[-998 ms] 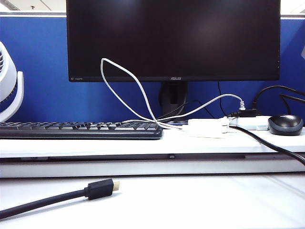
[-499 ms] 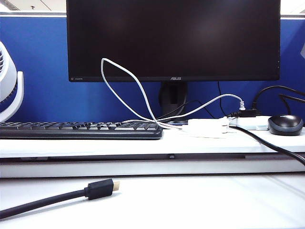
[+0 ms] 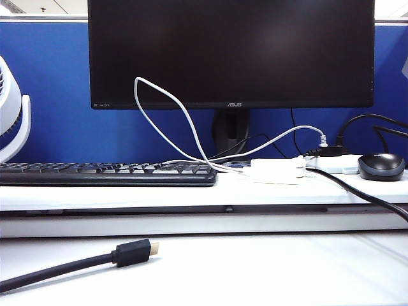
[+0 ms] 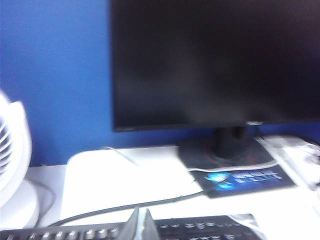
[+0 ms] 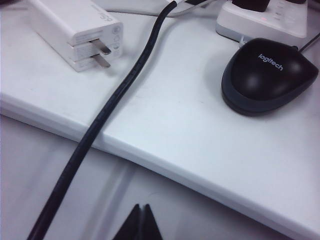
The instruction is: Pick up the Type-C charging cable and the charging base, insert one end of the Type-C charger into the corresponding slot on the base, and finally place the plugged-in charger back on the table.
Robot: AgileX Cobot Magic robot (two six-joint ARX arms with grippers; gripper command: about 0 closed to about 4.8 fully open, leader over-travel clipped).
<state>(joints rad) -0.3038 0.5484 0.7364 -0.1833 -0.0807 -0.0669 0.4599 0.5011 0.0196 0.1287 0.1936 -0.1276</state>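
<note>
- Fan point(image 3: 11, 108): white, at the far left edge of the ledge point(image 3: 191, 194); no part in the task.
- Left gripper point(image 4: 141, 225): fingertips pressed together, holding nothing; seen only in its blurred wrist view, hanging over the keyboard point(image 3: 108, 173) on the left half of the ledge and facing the monitor point(image 3: 231, 51). It is not visible in the exterior view.
- HDMI plug point(image 3: 135, 251): black, gold-tipped, lying on the table point(image 3: 268, 274) in front of the ledge, left of middle; not a task item.
- Cable point(image 3: 172, 105): thin and white, arching up in front of the monitor, then running down along the ledge toward the base; its other strand rises to the right toward the strip point(image 3: 335, 164).
- Base point(image 3: 275, 170): white block lying flat on the ledge right of middle, near its front edge, prongs point(image 5: 100, 54) pointing right. The cable's end meets it on the left side, but whether the plug is seated cannot be told.
- Black cord point(image 5: 107, 110): thick, crossing the ledge's front edge just beside the prongs.
- Right gripper point(image 5: 141, 222): fingertips pressed together, empty, held below and in front of the ledge edge, apart from base and mouse point(image 3: 381, 166).
- Mouse: black, at the right end of the ledge.
- Progress, as a judgement: nothing is held; cable and base both rest on the ledge. Either the work has not begun or the joined pair has been set down; the frames do not decide.
</note>
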